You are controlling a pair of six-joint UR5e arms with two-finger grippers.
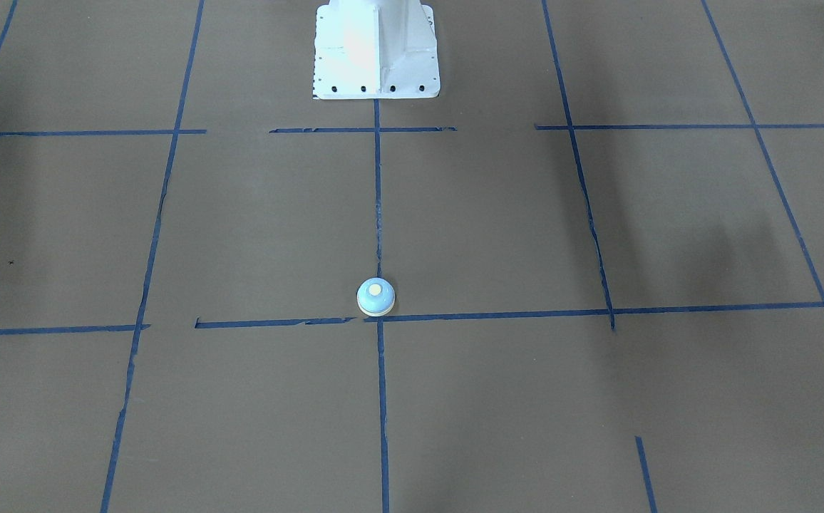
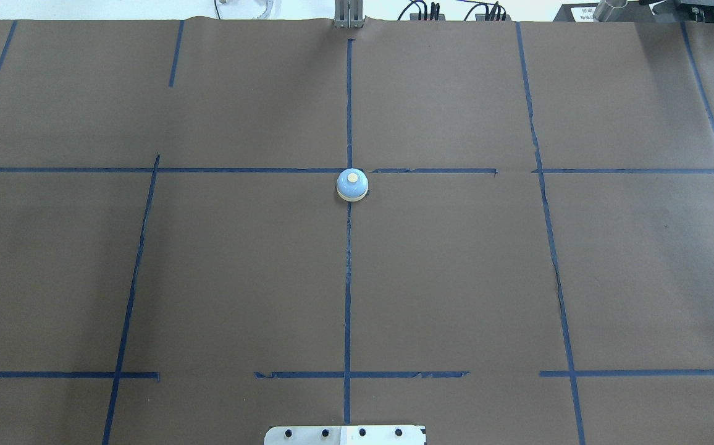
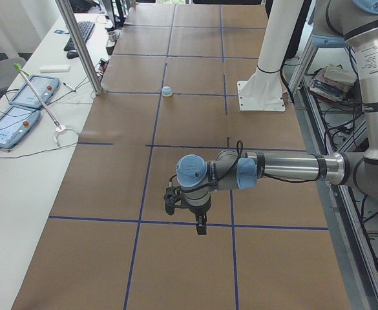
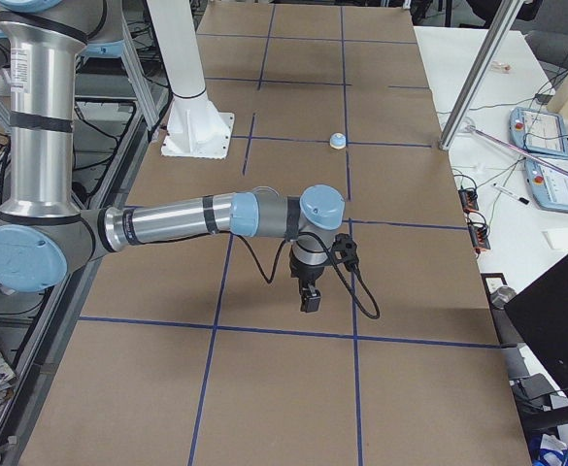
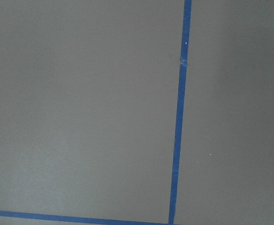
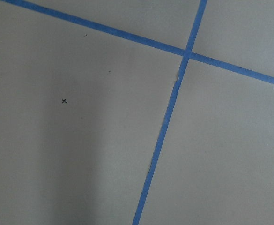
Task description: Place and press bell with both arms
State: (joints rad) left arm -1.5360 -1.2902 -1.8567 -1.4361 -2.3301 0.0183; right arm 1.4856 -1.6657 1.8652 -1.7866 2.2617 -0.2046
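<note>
Bell [image 2: 352, 185] sits just above centre in my overhead view, on the blue tape [image 2: 349, 123] crossing. Left gripper [image 3: 200, 226] and right gripper [image 4: 310, 299] hang well apart from it, lower in the side views - can't tell if either is open or closed

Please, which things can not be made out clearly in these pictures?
- Left gripper: seen only in the exterior left view, small; whether its jaws are open or closed can't be made out.
- Right gripper: seen only in the exterior right view; same difficulty.
- Bell: tiny in both side views; outside both wrist views.
</note>
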